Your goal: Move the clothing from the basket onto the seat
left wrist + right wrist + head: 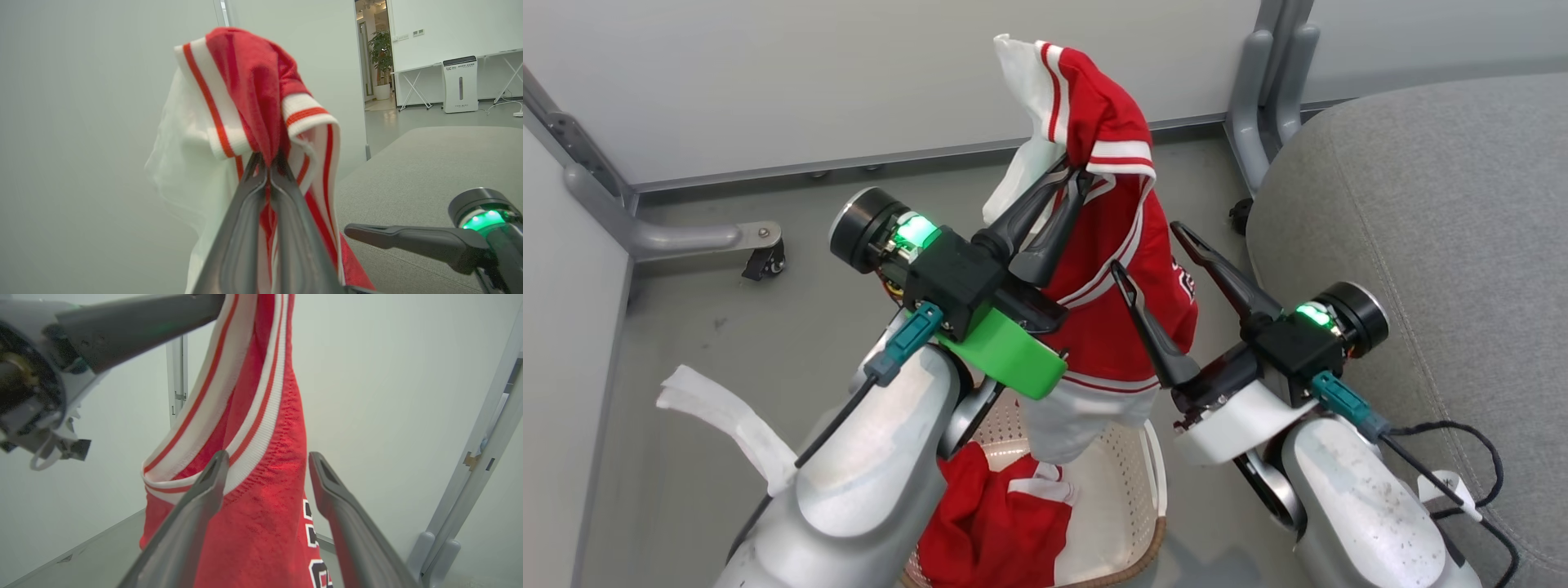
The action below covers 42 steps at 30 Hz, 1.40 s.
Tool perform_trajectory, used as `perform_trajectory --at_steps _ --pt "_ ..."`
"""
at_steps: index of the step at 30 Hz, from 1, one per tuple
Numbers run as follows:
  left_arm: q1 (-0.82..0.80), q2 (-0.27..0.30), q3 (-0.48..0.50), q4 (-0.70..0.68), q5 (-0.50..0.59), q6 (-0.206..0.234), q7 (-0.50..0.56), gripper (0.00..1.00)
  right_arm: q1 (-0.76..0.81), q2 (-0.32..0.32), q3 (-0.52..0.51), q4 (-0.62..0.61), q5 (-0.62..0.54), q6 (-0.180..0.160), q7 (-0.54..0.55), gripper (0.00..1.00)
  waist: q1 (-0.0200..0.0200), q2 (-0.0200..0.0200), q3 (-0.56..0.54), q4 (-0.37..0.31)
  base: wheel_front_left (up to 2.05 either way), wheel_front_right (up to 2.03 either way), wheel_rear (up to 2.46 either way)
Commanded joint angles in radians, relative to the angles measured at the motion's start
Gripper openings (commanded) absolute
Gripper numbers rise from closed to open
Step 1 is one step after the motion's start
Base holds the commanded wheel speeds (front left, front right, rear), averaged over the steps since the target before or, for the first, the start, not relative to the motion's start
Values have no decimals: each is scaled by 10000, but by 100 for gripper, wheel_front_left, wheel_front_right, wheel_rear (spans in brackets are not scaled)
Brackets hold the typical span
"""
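**One jersey up, none on the seat yet**

The seat (pixel 1421 204), a broad light-grey couch cushion, takes up the 2 to 4 o'clock side of the head view. It carries no clothing. In the left wrist view the same cushion (pixel 429 171) stretches away at 3 o'clock, equally bare.

The basket (pixel 1153 490), cream and perforated with a brown rim, sits on the floor at 6 o'clock, partly hidden by the left forearm.

Above it, from the centre towards 12 o'clock, hangs a red jersey (pixel 1127 278) with white bands and thin stripes. It is bunched at the top and drapes down, and its white lower fold dangles over the inside of the basket. Whether that fold has cleared the basket I cannot tell. A second red garment (pixel 996 523) lies crumpled in the basket at 6 o'clock.

The left gripper (pixel 1076 173) has its fingers pressed together on the jersey's gathered top and carries its weight. The left wrist view shows cloth spilling over both closed tips (pixel 269 160).

The right gripper (pixel 1145 245) is spread wide and holds nothing. It stands at the jersey's 3 o'clock side, and in its own wrist view the red cloth fills the gap between its fingers.

By my reckoning, the task is under halfway. The first jersey is lifted but must be carried towards 3 o'clock and laid down. The second is untouched.
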Motion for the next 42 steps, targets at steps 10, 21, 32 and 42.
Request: perform_trajectory --at_steps 10,21,32,42 --pt "-216 -168 -484 -312 -86 -28 -6 0 -1459 -350 509 1352 224 -10 -30 100 0 89 357 317 0 0 0" --pt "-193 -208 -845 -518 -205 -38 -6 0 -2115 -554 1098 2441 947 -10 -30 8 0 89 395 346 0 0 0" --pt "51 -155 -773 -177 -198 7 -6 0 -1569 -392 926 2296 1508 -10 -30 0 0 89 407 269 0 0 0" --pt "195 -182 -935 168 -141 86 0 100 -1394 -319 492 2309 1788 -10 -30 0 0 89 404 310 0 0 0"
